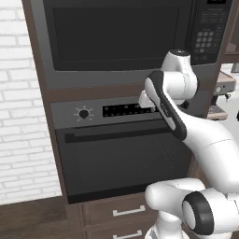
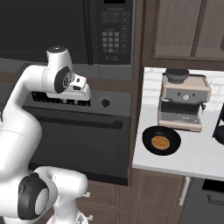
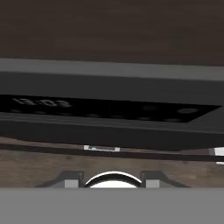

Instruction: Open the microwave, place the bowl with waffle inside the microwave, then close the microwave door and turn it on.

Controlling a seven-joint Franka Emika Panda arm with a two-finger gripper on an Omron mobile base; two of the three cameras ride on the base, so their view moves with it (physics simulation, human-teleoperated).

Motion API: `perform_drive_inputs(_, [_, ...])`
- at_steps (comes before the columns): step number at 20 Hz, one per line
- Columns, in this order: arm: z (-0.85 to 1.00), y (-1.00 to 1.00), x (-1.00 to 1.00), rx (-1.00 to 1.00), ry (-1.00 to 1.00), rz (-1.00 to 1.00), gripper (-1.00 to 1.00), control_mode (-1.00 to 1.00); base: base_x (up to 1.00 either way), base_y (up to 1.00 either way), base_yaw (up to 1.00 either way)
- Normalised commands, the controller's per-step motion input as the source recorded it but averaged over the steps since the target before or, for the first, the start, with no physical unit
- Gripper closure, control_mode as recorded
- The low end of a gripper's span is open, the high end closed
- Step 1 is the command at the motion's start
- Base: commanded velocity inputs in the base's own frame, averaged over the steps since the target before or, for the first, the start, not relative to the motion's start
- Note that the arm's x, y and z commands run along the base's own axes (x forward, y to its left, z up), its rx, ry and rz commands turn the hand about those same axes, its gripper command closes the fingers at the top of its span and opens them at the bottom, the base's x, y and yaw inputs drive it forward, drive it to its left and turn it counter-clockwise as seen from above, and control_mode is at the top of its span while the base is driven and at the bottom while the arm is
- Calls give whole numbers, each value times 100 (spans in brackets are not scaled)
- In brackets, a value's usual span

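Microwave door [image 1: 116, 35] shut; keypad panel [image 2: 110, 33] up and right of the hand. Fingers [image 3: 113, 180] show as two small tips at the bottom of the hand view, with a gap between them and nothing in it; how wide they stand I cannot tell. They face the oven [image 1: 121, 154] display strip, so the microwave [image 1: 126, 39] sits above the fingers. Bowl [image 2: 161, 140] with waffle [image 2: 160, 142] rests on the counter [image 2: 192, 153] well off to the fingers' right, just in front of the espresso machine [image 2: 183, 103]. Risks, as judged: a forward reach from this height would meet the oven strip or bar handle, not the microwave door; rising close in, the wrist could scrape the lower microwave edge; the door handle is a dark vertical bar beside the keypad, and a grip may slip.
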Motion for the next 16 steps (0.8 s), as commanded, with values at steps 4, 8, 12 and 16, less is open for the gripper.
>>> perform_drive_inputs(4, [26, 0, -3, 3, -8, 0, -100, -100, 0, 0, 0])
perform_drive_inputs(8, [73, -11, -18, 12, -45, 0, -100, -100, 0, 0, 0])
perform_drive_inputs(12, [84, -17, -19, 1, -46, 0, -100, -100, 0, 0, 0])
perform_drive_inputs(16, [70, -27, -14, -3, -27, 0, -100, -100, 0, 0, 0])
